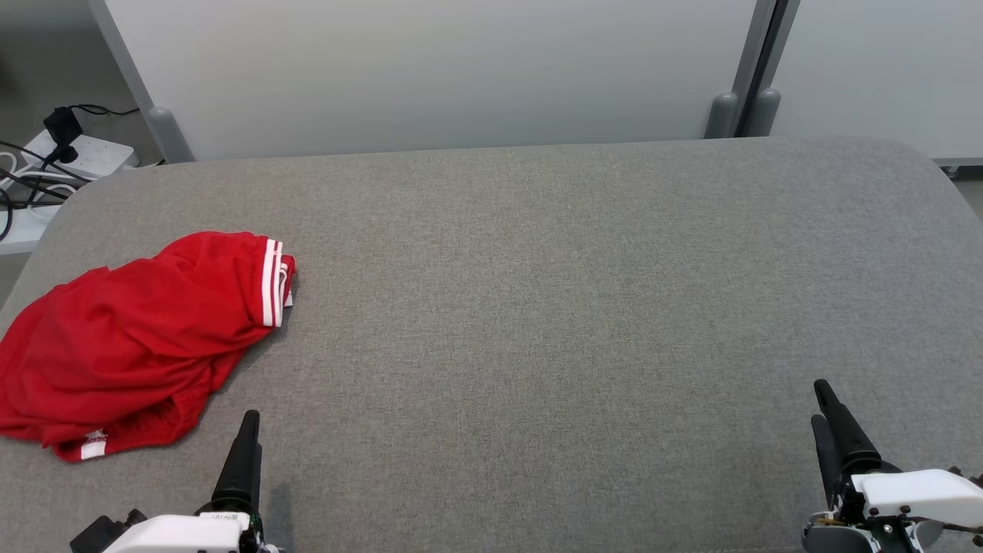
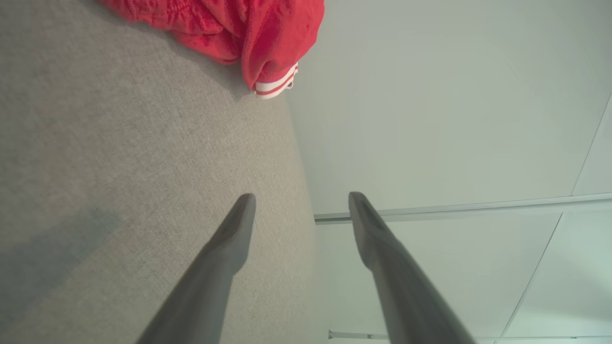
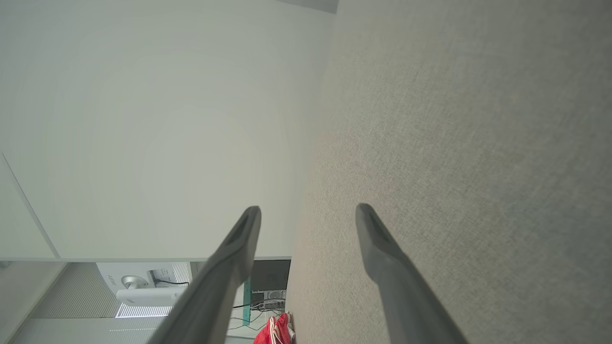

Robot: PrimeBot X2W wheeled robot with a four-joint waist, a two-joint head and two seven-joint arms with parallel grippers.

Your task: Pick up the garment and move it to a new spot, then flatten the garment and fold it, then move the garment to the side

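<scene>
Red and crumpled, a garment [image 1: 130, 338] with white-striped trim lies at the left end of the grey fabric tabletop [image 1: 537, 307]. The left claw [image 2: 301, 198] and right claw [image 3: 308, 210] hover released and empty along the near edge, the left near the garment.

Nothing legible. White patch [image 1: 94, 447] on the red garment [image 1: 115, 346], eight o'clock in the head view: blurred. Marking on the white device [image 3: 143, 282], seven o'clock, right wrist view: too small.
</scene>
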